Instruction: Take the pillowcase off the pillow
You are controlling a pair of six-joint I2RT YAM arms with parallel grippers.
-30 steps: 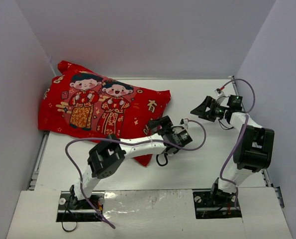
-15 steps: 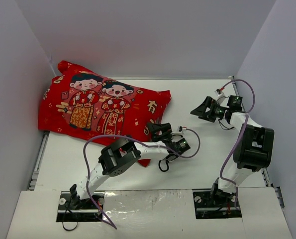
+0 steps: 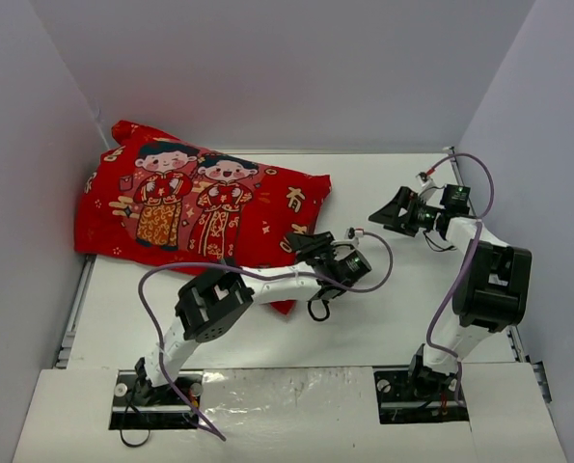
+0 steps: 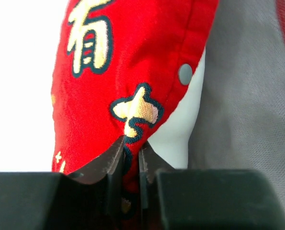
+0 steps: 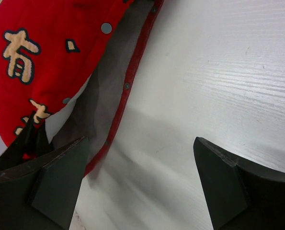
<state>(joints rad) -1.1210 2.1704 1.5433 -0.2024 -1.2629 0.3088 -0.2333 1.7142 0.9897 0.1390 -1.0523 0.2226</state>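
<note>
The red pillowcase (image 3: 200, 207), printed with two cartoon figures, lies at the back left of the table with its open end facing right. My left gripper (image 3: 304, 243) is shut on the pillowcase's upper hem (image 4: 132, 115) at that opening. Beside the pinched hem a strip of the white pillow (image 4: 179, 132) shows, next to the grey inner lining (image 4: 243, 96) and a snap button (image 4: 185, 74). My right gripper (image 3: 386, 209) hangs open to the right of the opening, above bare table, with nothing between its fingers (image 5: 61, 177). From it I see the pillowcase (image 5: 46, 52) and a sliver of pillow (image 5: 71, 111).
White walls close in the table (image 3: 383, 309) at the back and on both sides, and the pillowcase presses against the left wall. The left arm's purple cable (image 3: 364, 285) loops over the table beside the gripper.
My left gripper's jaws went from open to shut on the pillowcase's hem, after dipping toward the near side and coming back. The right arm has not moved.
</note>
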